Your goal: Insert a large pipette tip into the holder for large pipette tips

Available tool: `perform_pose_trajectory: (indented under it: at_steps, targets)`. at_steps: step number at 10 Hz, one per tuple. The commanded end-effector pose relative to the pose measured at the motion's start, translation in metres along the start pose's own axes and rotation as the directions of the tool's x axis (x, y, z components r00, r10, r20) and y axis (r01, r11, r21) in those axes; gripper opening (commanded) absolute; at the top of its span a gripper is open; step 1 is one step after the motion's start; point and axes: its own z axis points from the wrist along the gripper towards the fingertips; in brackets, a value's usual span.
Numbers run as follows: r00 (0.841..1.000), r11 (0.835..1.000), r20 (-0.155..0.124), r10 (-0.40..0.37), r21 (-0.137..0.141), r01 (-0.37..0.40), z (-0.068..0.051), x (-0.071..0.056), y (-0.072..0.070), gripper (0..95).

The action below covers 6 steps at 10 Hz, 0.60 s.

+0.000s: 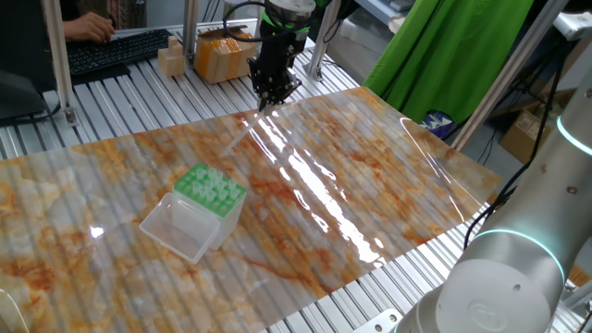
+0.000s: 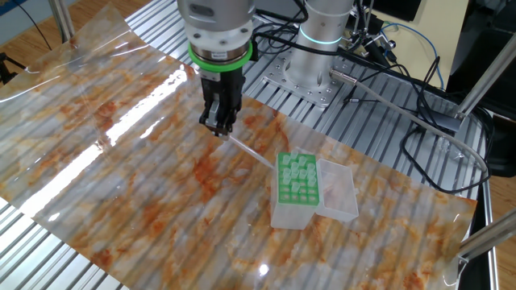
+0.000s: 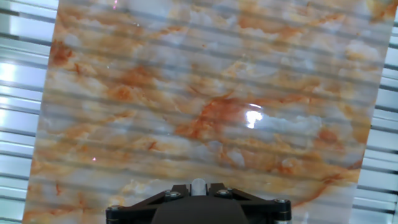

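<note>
Item 1: my black two-finger gripper (image 2: 219, 129). Fingers drawn in close around the wide end of the thin, translucent whitish plastic cone, the large pipette tip (image 2: 250, 151). In the hand view a small whitish round end (image 3: 198, 185) sits between my fingers, so I judge it held.

Item 2: the tip. It slants away from my fingers, point aimed down toward the sheet and roughly toward the box. From the other side it shows only as a faint pale line (image 1: 239, 136).

Item 3: the small clear plastic box with green perforated top rack, the holder for large pipette tips (image 2: 297, 177). It stands well apart from my gripper, clear hinged lid (image 2: 339, 193) lying open beside it. Some holes seem already filled; I cannot count them.

Item 4: the orange-marbled glossy sheet (image 1: 370, 166) covering the slatted table.

Risks, as I judge them:
- Tip is tilted, not plumb; lowered so, it could strike the rack between holes and bend or flick out.
- Grip on a smooth taper is slight; a knock could swivel it.
- Point travelling low could drag on the sheet.
- Light box could slide if pushed sideways.
</note>
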Motion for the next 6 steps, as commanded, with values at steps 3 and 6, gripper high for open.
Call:
perform_pose_trajectory:
  at_steps: [3, 6]
  targets:
    - [0.999, 1.000, 0.022, 0.026, -0.005, -0.026, 0.0007, 0.0083, 0.0028, 0.0]
    - [0.999, 0.999, 0.037, 0.035, -0.015, -0.034, 0.0022, 0.0125, 0.0038, 0.0]
